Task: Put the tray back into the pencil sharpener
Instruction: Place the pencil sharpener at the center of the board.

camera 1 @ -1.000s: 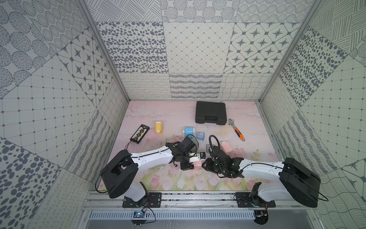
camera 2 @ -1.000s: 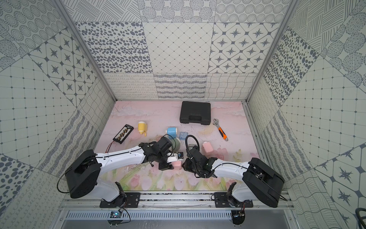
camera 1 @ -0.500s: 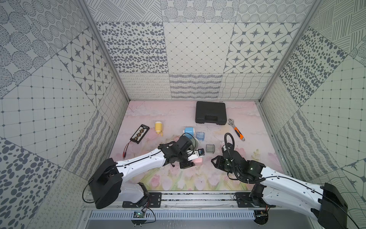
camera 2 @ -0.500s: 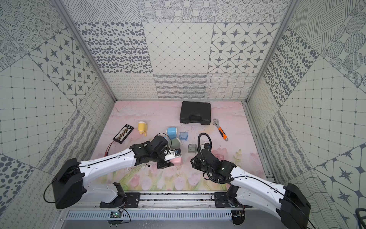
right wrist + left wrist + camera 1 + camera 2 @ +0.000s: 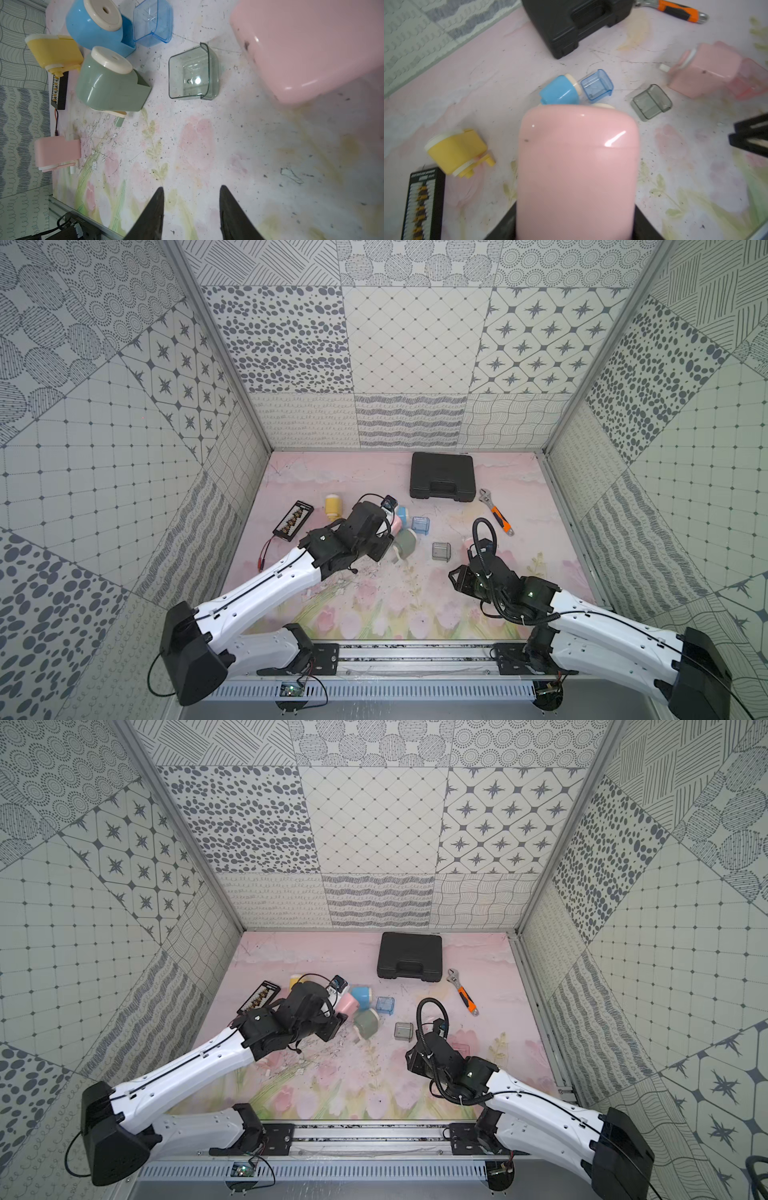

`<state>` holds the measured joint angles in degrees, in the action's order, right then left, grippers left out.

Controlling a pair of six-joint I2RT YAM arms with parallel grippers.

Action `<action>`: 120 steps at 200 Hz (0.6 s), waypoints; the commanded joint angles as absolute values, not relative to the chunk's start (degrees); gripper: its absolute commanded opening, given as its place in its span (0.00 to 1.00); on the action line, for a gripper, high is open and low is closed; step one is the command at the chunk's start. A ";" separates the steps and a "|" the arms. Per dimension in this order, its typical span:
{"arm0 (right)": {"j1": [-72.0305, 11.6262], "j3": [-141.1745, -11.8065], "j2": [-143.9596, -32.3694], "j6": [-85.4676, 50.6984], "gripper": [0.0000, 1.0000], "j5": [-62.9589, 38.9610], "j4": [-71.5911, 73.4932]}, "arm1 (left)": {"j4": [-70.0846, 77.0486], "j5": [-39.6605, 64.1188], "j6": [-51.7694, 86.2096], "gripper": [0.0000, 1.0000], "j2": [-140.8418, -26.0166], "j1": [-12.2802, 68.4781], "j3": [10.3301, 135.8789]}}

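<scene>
Nearest the desk's [image 5: 415, 605] front edge, toward its right corner, my right pincer [image 5: 192, 187] is hovering low with its jaws spread and nothing between them. I judge this is leaving it free to fetch a tray.

Further in, left of the middle, my left pincer [image 5: 382, 539] is pinching the pink sharpener [image 5: 577, 166] by its two flanks, probably to steady the body. Its slot is facing away, so I cannot tell whether a tray is sitting inside. The shell is glossy moulded plastic with rounded shoulders.

Beyond it, near the desk's middle, the grey tray [image 5: 193, 76] is lying loose and mouth up between the green sharpener [image 5: 108, 87] and a second pink sharpener [image 5: 708, 70], touching neither. It is a clear, smoke-tinted box with one bowed wall. The second pink sharpener has a see-through pink tray [image 5: 751, 83] lying loose beside it.

Further back, the blue tray [image 5: 597, 86] is lying just beside the cream-capped blue sharpener [image 5: 560, 91]. I am guessing each tray belongs to the body of its own colour. Dark specks are dotting the flower-printed surface.

Toward the far edge, the wrench [image 5: 498, 516] and the hard black case [image 5: 442, 481] are lying out of the way.
</scene>
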<state>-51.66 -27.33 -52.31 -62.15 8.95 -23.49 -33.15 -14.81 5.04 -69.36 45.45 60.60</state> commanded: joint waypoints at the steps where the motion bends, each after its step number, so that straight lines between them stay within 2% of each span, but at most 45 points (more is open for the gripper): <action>1: -51.54 -29.09 -53.65 -61.61 0.45 7.58 -18.46 | -47.06 -30.99 25.80 0.00 -76.38 41.19 68.38; 29: -51.59 -28.94 -54.84 -61.96 0.45 6.40 -15.84 | -40.28 -26.94 26.87 0.00 -78.38 36.82 67.53; 69: -51.54 -28.11 -54.13 -62.13 0.45 7.21 -15.34 | -39.72 -22.21 32.40 0.00 -86.35 28.32 72.39; 120: -51.58 -27.05 -54.65 -62.49 0.45 7.38 -13.26 | -34.55 -18.82 33.43 0.00 -96.14 24.77 73.88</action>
